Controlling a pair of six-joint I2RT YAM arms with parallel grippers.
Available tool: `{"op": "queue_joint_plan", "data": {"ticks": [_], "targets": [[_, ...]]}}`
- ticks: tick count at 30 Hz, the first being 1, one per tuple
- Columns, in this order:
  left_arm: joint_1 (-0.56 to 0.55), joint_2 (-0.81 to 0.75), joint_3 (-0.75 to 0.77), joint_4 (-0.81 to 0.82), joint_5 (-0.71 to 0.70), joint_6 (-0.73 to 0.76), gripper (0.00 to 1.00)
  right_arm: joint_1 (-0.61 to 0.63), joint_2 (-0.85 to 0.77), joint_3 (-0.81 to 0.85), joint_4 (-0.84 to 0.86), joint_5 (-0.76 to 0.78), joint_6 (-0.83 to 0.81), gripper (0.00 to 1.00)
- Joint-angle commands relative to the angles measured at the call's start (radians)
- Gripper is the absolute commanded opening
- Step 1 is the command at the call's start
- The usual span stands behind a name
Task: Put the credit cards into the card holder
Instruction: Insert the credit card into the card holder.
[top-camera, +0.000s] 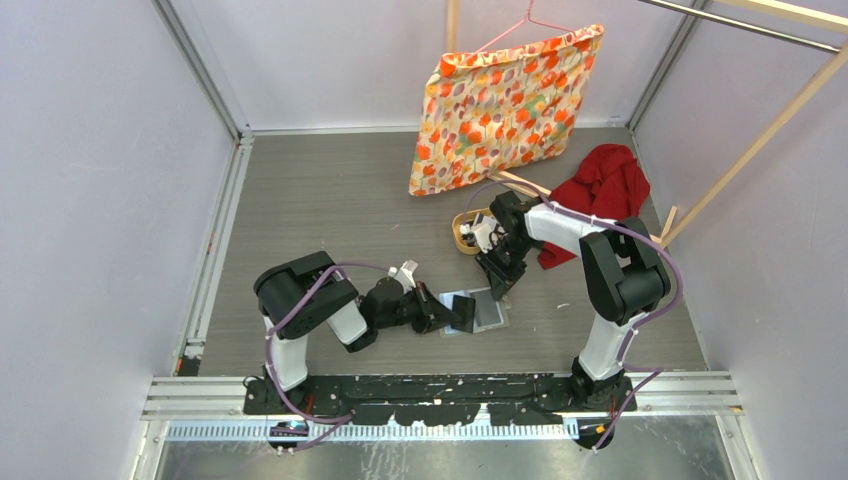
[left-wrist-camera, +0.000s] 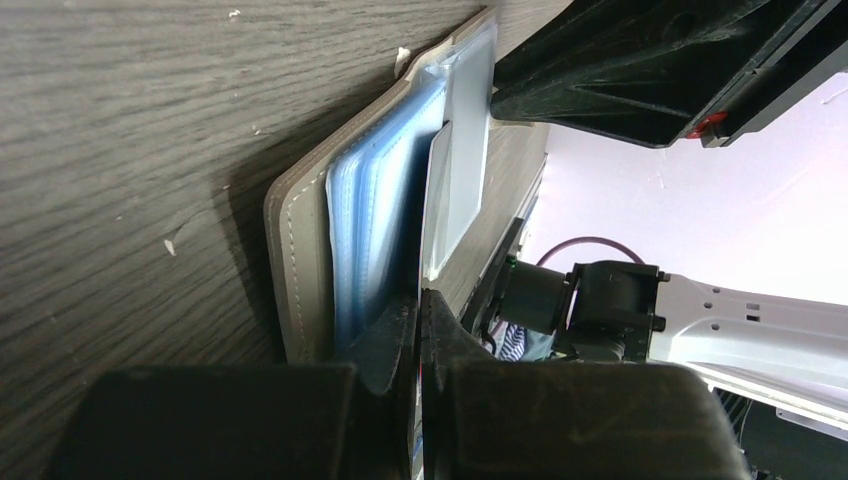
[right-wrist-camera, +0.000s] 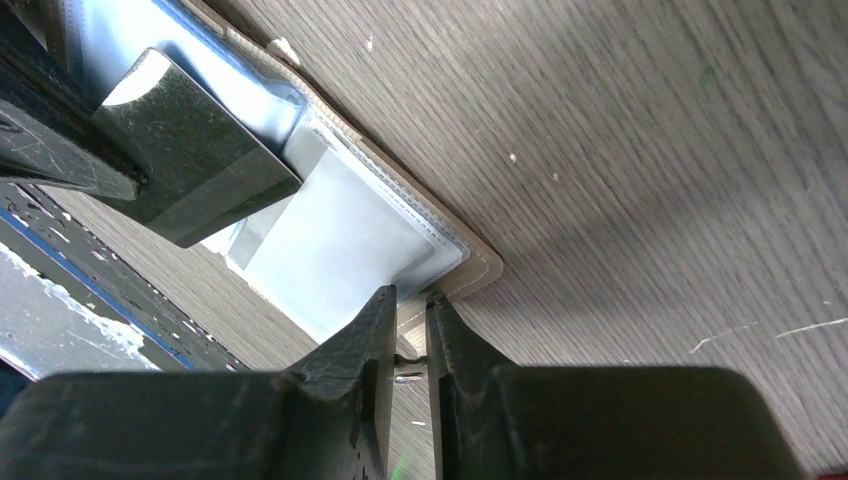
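The card holder lies open on the table, grey cover down and pale blue pockets up. It also shows in the left wrist view and in the right wrist view. My left gripper is shut on a thin black credit card, seen edge-on, whose far end lies at the holder's pockets. My right gripper is nearly closed, with its tips at the holder's back right corner edge. Other cards lie in the tray, too small to make out.
An oval tan wooden tray sits just behind the right gripper. A red cloth lies at the back right. A floral cloth hangs on a hanger at the back. A wooden rod leans at the right.
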Motion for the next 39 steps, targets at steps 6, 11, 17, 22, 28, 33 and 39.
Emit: {"op": "queue_joint_plan", "data": {"ticks": [6,11,17,22,28,33,39], "targets": [[0.007,-0.034,0.042,-0.119,-0.022,0.025,0.00,0.011,-0.023,0.028,-0.009,0.008,0.006,0.21],[0.006,-0.022,0.046,-0.107,-0.042,0.027,0.00,0.011,-0.029,0.028,-0.009,0.006,0.008,0.21],[-0.009,-0.019,0.049,-0.106,-0.079,0.036,0.00,0.012,-0.031,0.027,-0.007,0.000,0.011,0.21],[-0.046,0.001,0.048,-0.079,-0.138,0.032,0.00,0.014,-0.034,0.028,-0.007,-0.001,0.013,0.21],[-0.074,0.026,0.057,-0.056,-0.174,0.021,0.00,0.014,-0.039,0.027,-0.007,-0.004,0.014,0.21],[-0.098,0.022,0.050,-0.056,-0.220,0.019,0.00,0.015,-0.040,0.026,-0.007,-0.006,0.014,0.21],[-0.133,0.004,0.035,-0.056,-0.315,0.032,0.00,0.016,-0.043,0.026,-0.007,-0.007,0.015,0.21]]}}
